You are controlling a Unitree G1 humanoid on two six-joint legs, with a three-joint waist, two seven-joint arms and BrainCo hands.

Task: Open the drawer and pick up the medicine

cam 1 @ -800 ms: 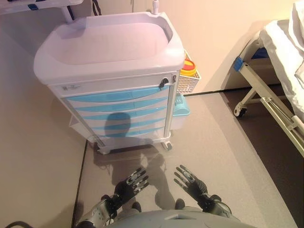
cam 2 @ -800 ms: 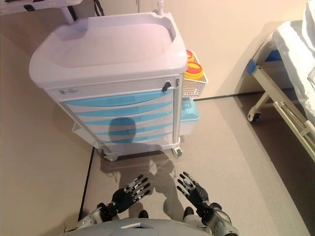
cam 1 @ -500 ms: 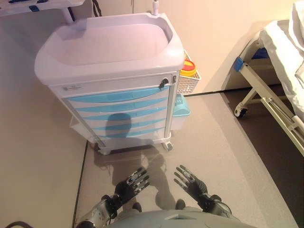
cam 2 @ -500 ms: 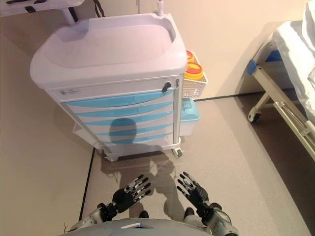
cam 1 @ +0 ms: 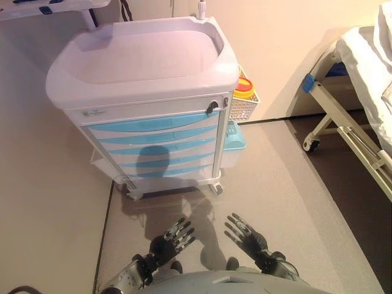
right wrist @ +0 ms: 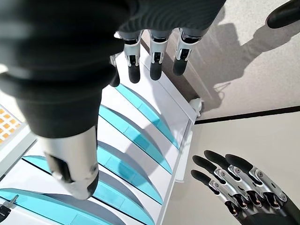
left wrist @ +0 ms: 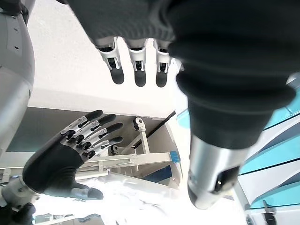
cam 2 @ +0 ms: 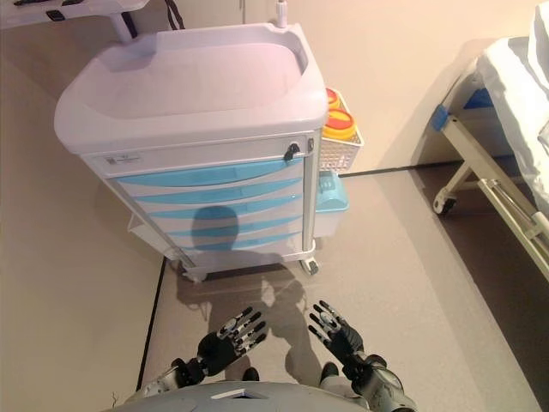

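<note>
A white medical cart [cam 1: 141, 67] stands ahead, its several blue-fronted drawers [cam 1: 156, 142] all closed. No medicine shows. My left hand [cam 1: 168, 241] and right hand [cam 1: 246, 235] hover well above the floor in front of the cart, well short of it, fingers straight and empty. The drawer fronts also show in the right wrist view [right wrist: 136, 140].
A wire basket [cam 1: 244, 103] with a yellow-lidded container and a light blue bin [cam 1: 234, 142] hang on the cart's right side. A hospital bed [cam 1: 361, 92] on castors stands to the right. A wall runs behind the cart.
My left hand has shifted slightly to the right. The view has shifted slightly; the cart has not moved.
</note>
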